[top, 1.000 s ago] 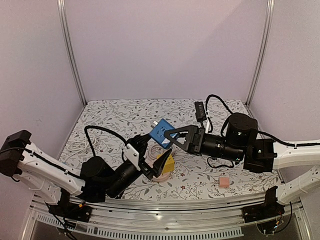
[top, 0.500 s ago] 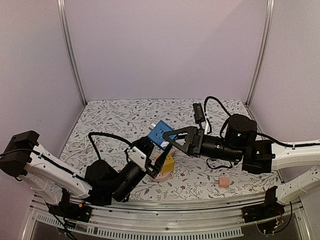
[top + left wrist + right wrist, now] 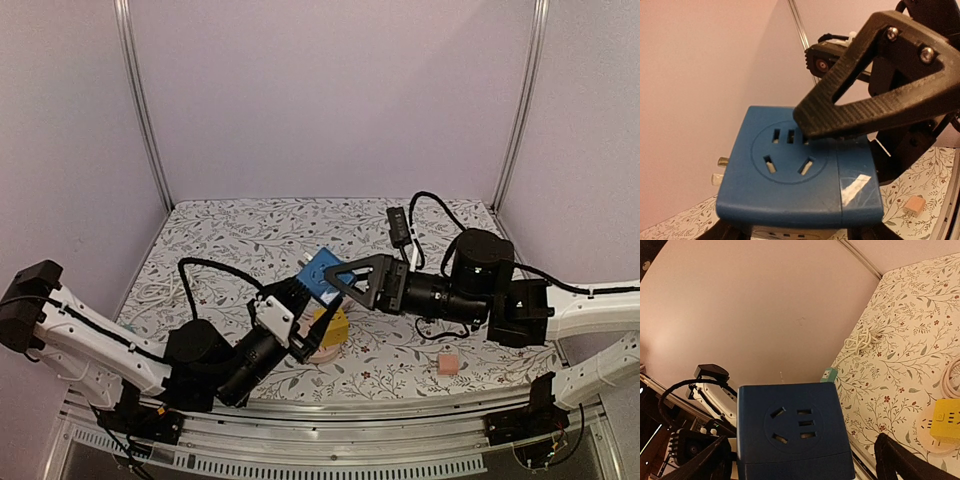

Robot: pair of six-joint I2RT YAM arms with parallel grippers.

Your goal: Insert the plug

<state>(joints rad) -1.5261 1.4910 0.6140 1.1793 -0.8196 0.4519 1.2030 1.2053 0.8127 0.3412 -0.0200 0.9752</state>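
The plug is a blue cube (image 3: pixel 322 272) with socket holes on its faces and metal pins (image 3: pixel 722 162) on one side. It hangs in the air over the middle of the table. My left gripper (image 3: pixel 310 303) is shut on it from below; in the left wrist view the cube (image 3: pixel 795 175) fills the space over the fingers (image 3: pixel 724 233). My right gripper (image 3: pixel 341 281) stands open around the cube (image 3: pixel 790 435), with a gap at each finger (image 3: pixel 897 460). A yellow socket block (image 3: pixel 331 328) sits on the table just under the cube.
A small pink adapter (image 3: pixel 450 362) lies at the front right. A black camera with its cable (image 3: pixel 398 222) sits on my right gripper. A white cable (image 3: pixel 862 340) and a small green block (image 3: pixel 829 374) lie near the left wall.
My right gripper has opened and let go of the blue cube. My left gripper has closed on the cube.
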